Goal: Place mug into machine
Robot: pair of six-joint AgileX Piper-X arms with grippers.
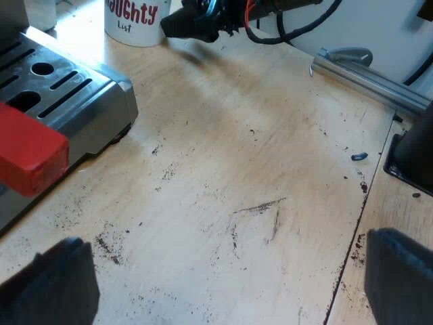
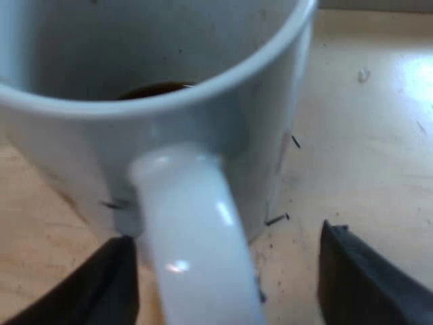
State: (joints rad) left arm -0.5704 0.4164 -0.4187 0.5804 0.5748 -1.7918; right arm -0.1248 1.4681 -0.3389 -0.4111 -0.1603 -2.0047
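The mug point(image 1: 135, 24) is cut by the picture's edge, so its printed word reads only partly. The red handle end point(image 1: 27, 152) is cut too. Inside the mug, its rim half hides a dark patch point(image 2: 155, 89); what it is cannot be told.

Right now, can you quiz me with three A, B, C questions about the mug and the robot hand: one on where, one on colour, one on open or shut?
1. Where is the mug standing? A) on a plate B) on the table C) on the hopper
2. What colour is the handle end by the machine? A) blue B) green C) red
3. How is the right gripper? A) open around the mug's handle B) shut on a tamper C) shut on the mug's rim

Answers: B, wood shows under the mug; C, that block is bright red; A, its fingers stand apart, one on each side of the handle.
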